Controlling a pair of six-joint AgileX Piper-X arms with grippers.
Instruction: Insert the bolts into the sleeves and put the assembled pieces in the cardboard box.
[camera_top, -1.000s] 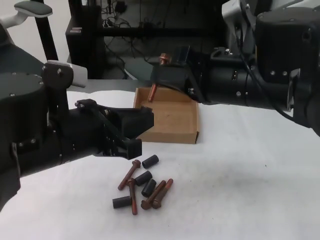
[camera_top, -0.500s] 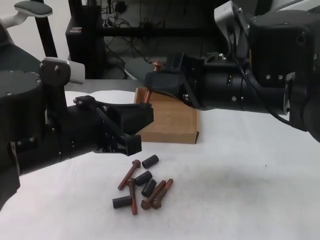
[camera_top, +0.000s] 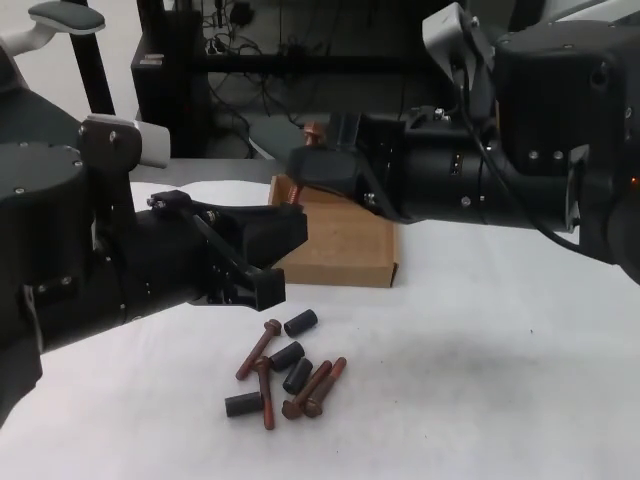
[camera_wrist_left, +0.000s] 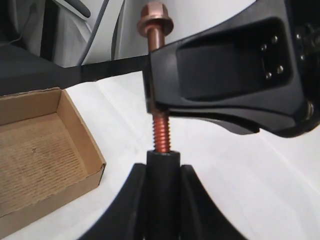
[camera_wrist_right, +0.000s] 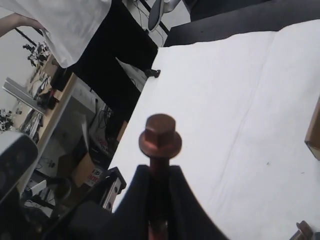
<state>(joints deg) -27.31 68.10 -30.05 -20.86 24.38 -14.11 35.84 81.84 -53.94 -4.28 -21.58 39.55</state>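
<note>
left jaws clamp sleeve (camera_wrist_left: 163, 192), right jaws — bolt (camera_wrist_left: 161, 132)

Both arms are matte black, built from thick rounded housings. The left arm's black casing (camera_top: 60, 250) shows small silver screw heads and a pale grey plastic cap (camera_top: 125, 145) at one joint. The right arm's black casing (camera_top: 560, 150) has similar screw heads, a thin black cable (camera_top: 487, 110) and a light grey bracket (camera_top: 455, 35). The right gripper (camera_wrist_left: 156, 80) has an angular black finger with a recessed panel and four small screws (camera_wrist_left: 269, 76); the left gripper (camera_wrist_left: 162, 195) has angular, blocky black fingers (camera_wrist_left: 131, 210)
</note>
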